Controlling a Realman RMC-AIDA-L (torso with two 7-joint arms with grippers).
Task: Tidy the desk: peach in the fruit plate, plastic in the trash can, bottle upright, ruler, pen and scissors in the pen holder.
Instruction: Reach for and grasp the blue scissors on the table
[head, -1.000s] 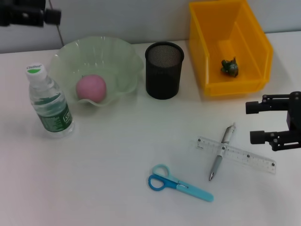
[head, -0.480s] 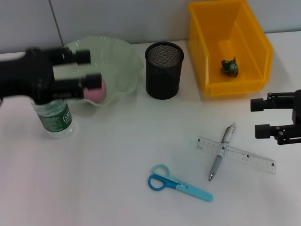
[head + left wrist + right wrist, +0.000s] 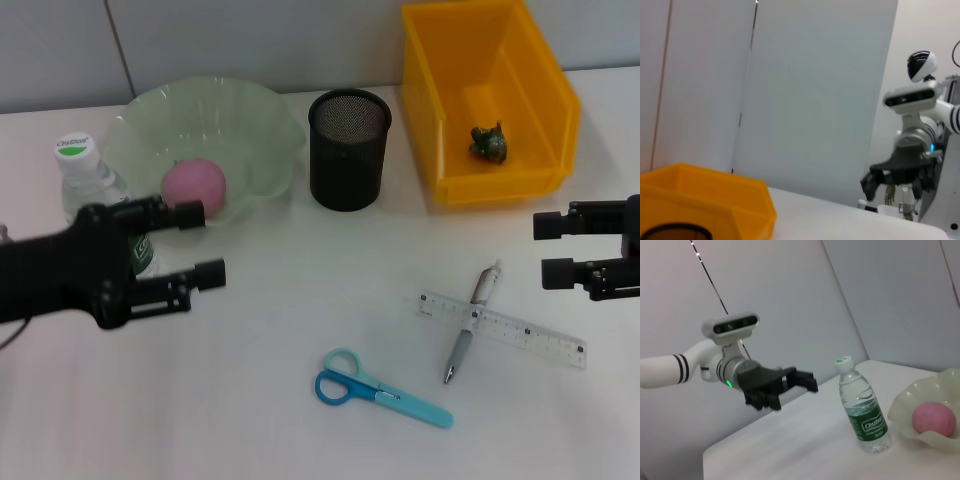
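Note:
The pink peach lies in the pale green fruit plate. The bottle stands upright, partly hidden behind my left arm. My left gripper hovers open in front of the plate and bottle, holding nothing. The black mesh pen holder stands mid-table. Crumpled green plastic lies in the yellow trash can. The pen lies across the clear ruler, and the blue scissors lie nearer the front. My right gripper is open beside the ruler's right end.
The right wrist view shows the bottle, the peach in its plate and my left gripper beyond. The left wrist view shows the yellow bin and my right gripper farther off.
My left arm has swung down from the far left corner toward the front and now sits in front of the bottle. The right gripper drifted slightly to the right.

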